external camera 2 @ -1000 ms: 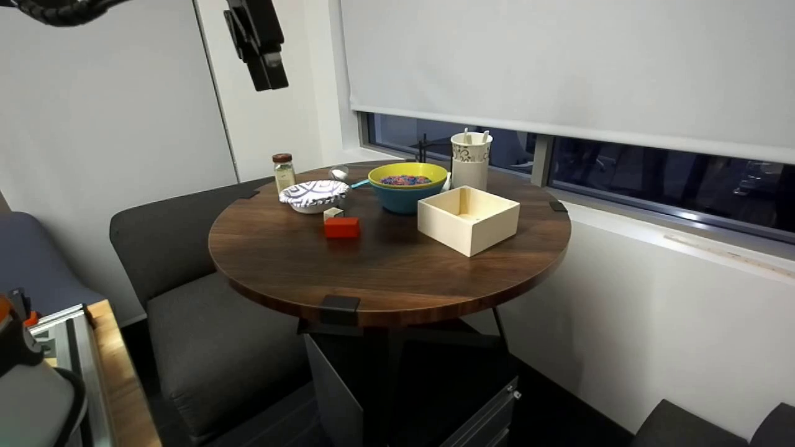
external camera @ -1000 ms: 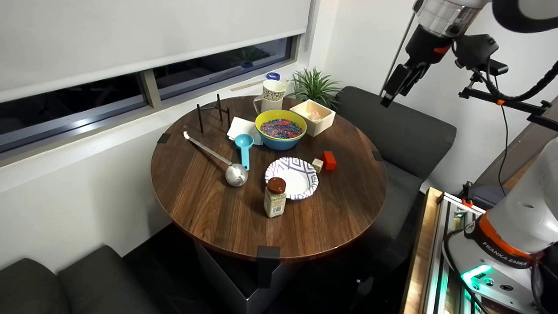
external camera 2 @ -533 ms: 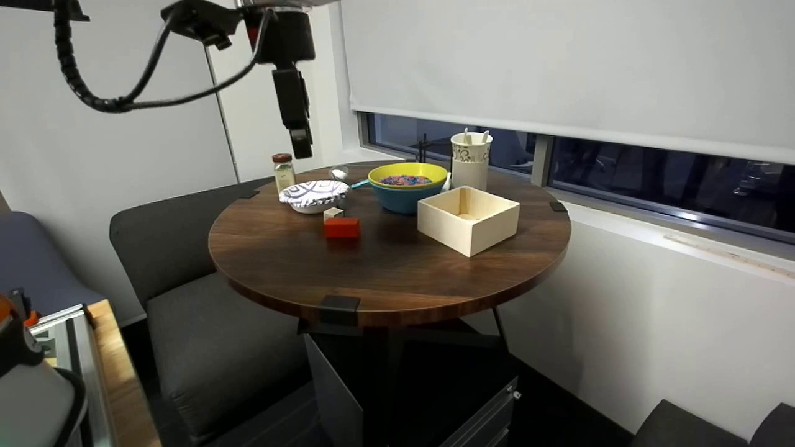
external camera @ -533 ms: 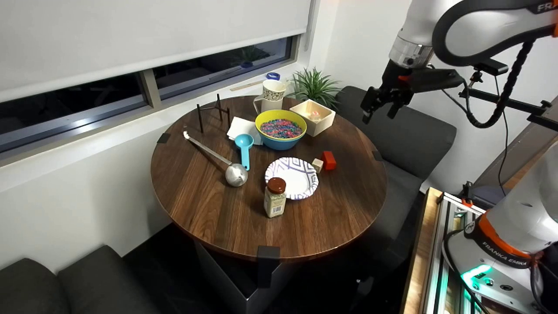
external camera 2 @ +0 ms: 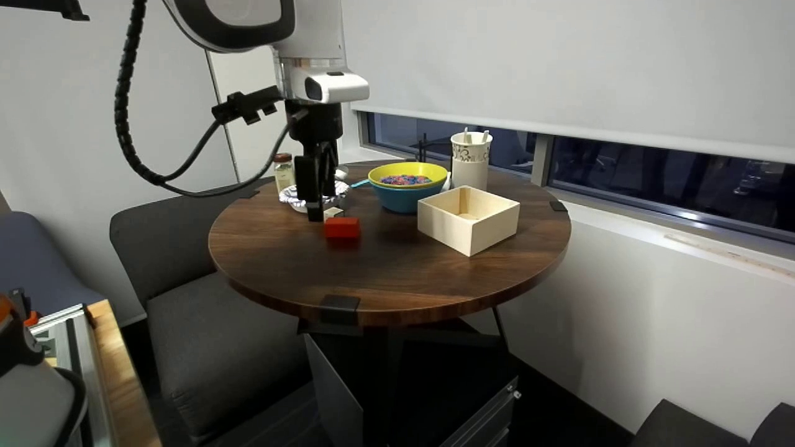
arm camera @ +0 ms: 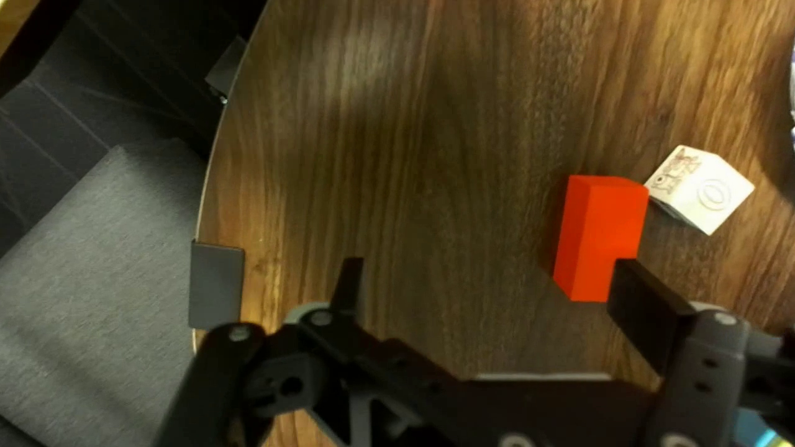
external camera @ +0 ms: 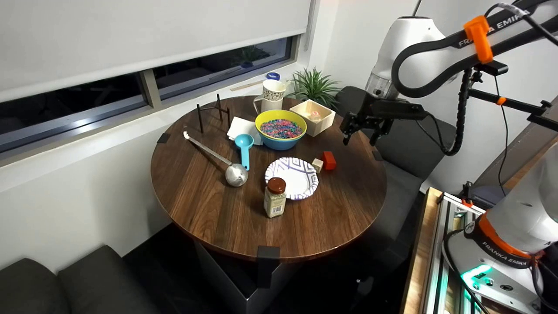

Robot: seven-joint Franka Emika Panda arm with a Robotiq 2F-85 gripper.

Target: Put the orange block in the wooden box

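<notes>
The orange block (external camera: 329, 160) lies on the round table beside a small pale cube. It also shows in an exterior view (external camera 2: 342, 228) and in the wrist view (arm camera: 599, 230), where the right finger (arm camera: 646, 310) overlaps its near corner. My gripper (arm camera: 487, 270) is open and empty, with its fingers wide apart. It hangs above the table, a little to one side of the block, in both exterior views (external camera: 360, 140) (external camera 2: 315, 211). The wooden box (external camera: 323, 125) stands near the table's far edge beside the bowl. In an exterior view it shows at the right (external camera 2: 444, 225), open at the top.
The pale cube (arm camera: 702, 186) sits close beside the block. A patterned white plate (external camera: 310, 188) and a spice jar (external camera: 275, 200) stand near it. A yellow and blue bowl (external camera: 279, 143) and a tall cup (external camera: 272, 102) stand close to the box. A small pinkish item (external camera: 314, 115) lies in the box.
My gripper has come down from high above the table toward the orange block, and the hand now points more nearly straight down. The block, box and other objects have not moved.
</notes>
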